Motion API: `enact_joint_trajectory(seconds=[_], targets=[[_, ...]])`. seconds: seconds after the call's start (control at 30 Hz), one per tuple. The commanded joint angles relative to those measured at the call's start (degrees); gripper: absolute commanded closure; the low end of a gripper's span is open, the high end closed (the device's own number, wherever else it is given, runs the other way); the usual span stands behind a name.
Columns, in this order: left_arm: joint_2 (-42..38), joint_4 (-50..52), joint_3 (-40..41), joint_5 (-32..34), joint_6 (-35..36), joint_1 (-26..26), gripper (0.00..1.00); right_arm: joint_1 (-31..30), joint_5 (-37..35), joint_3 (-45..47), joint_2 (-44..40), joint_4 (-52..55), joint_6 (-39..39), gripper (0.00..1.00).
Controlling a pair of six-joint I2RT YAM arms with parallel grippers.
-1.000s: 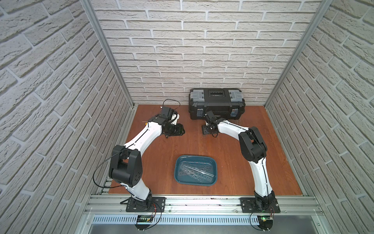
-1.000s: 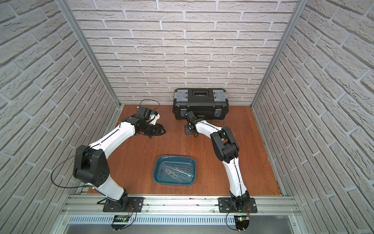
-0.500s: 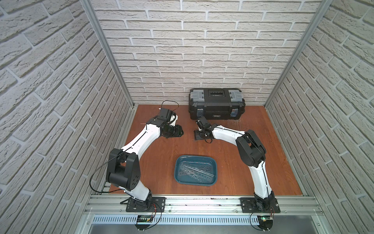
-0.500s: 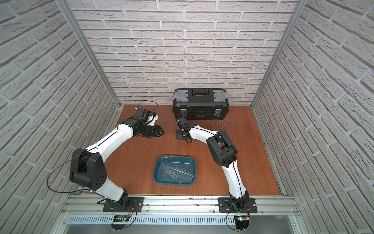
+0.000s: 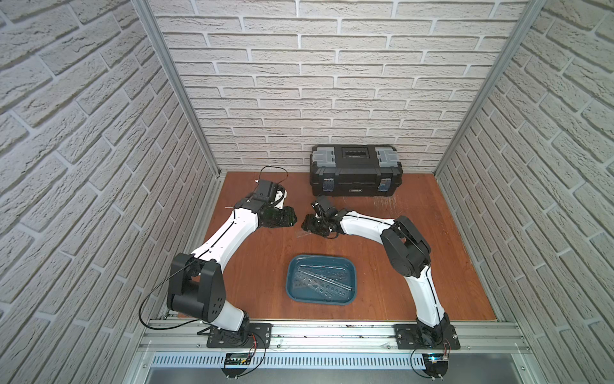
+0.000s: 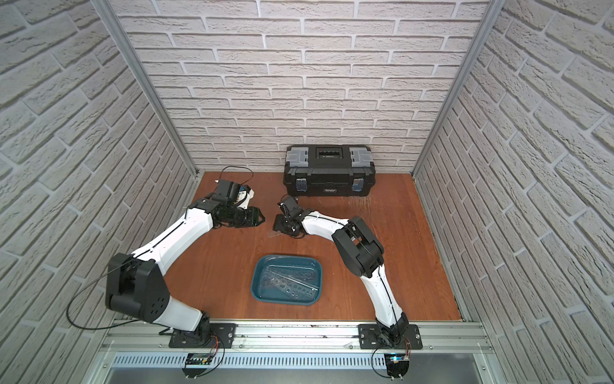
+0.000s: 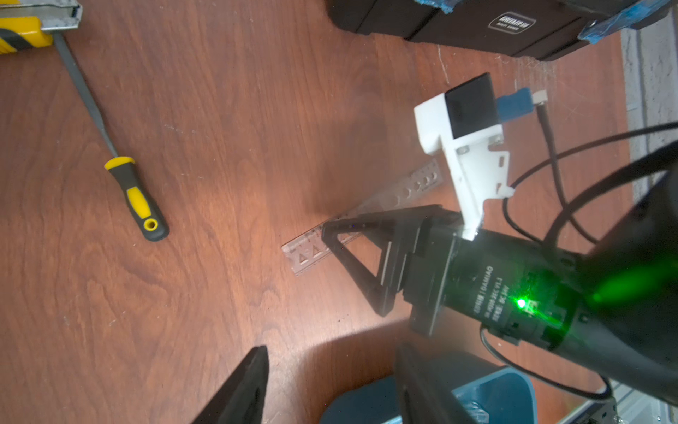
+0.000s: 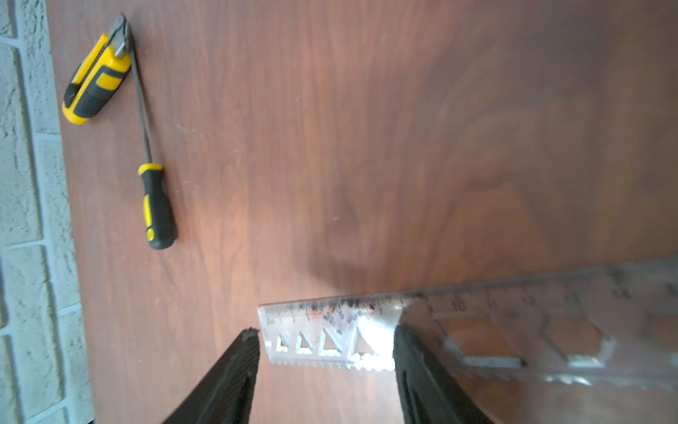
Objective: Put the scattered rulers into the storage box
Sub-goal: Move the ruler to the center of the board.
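One clear ruler (image 8: 330, 337) lies flat on the wooden table, faint in both top views (image 5: 300, 235) (image 6: 272, 235). My right gripper (image 8: 324, 359) is open and low over it, one fingertip at the ruler's end and the other finger over the ruler, which runs on past it. The left wrist view shows that gripper (image 7: 341, 238) on the ruler (image 7: 304, 253). My left gripper (image 7: 330, 367) is open and empty, just left of the right one (image 5: 290, 216). The teal storage box (image 5: 289, 276) (image 6: 254, 282) sits at the front centre with several rulers (image 5: 320, 282) inside.
A black toolbox (image 5: 355, 173) stands against the back wall. A yellow-black screwdriver (image 8: 156, 205) and a utility knife (image 8: 95, 80) lie near the left wall, beyond the grippers. Brick walls close in three sides.
My right gripper has slid left and a little toward the front, away from the toolbox, closing on the left gripper. The left arm has drawn back a little to the left and front.
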State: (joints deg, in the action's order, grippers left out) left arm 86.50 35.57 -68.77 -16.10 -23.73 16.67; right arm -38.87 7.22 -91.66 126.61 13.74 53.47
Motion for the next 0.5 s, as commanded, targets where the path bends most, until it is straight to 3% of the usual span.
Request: enact_joint_trajectory(seconds=[0.0, 0.2, 0.47], targets=[[-1.7, -1.77, 1.48, 0.47, -0.55, -0.55, 0.4, -1.12, 2.05, -1.67, -0.1, 1.14, 2.57, 0.37], [-0.03, -2.66, 1.26, -0.62, -1.65, -0.88, 0.4, -0.88, -2.55, -1.07, -7.14, 4.18, -3.58, 0.37], [1.82, -4.92, 3.49, -2.06, -6.61, -0.46, 0.4, 1.06, -8.97, -3.34, -11.76, 11.72, -17.96, 0.35]])
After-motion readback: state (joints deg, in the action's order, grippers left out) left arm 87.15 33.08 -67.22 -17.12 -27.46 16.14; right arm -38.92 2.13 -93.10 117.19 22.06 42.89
